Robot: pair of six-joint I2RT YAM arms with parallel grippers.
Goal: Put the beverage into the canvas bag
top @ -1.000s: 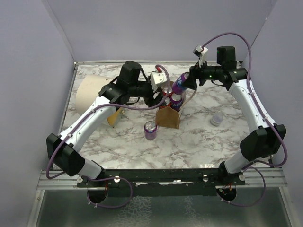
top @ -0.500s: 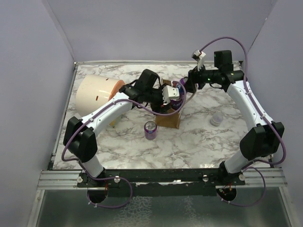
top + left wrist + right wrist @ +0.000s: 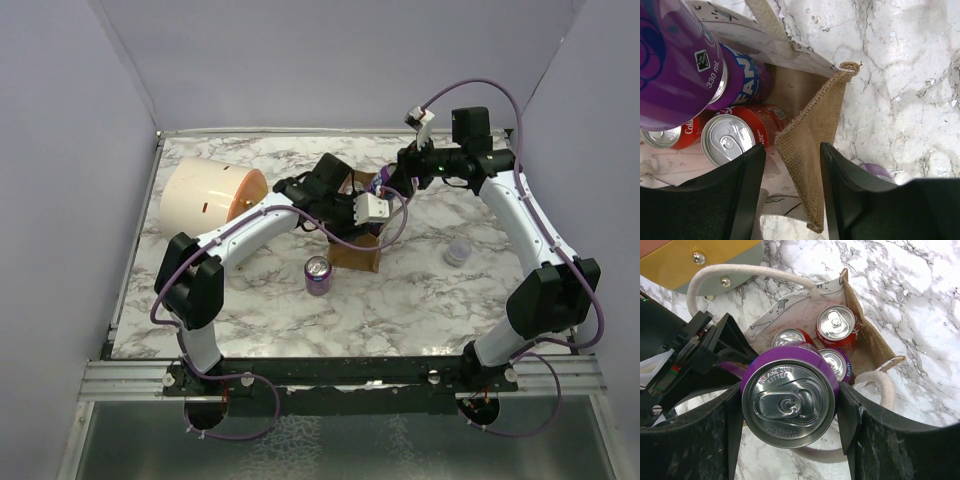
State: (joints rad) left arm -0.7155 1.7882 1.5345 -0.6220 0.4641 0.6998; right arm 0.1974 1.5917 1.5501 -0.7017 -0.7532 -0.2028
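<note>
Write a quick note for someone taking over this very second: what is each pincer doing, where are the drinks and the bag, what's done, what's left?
Left pincer: open, astride the side wall of the small tan fabric bag, not visibly pinching it.
Right pincer: shut on a purple aluminium can, held over the bag's mouth.
Done: two red cans and a purple can stand inside the bag.
Left: lower and release the held can; probably then the purple can standing on the white marble table.
</note>
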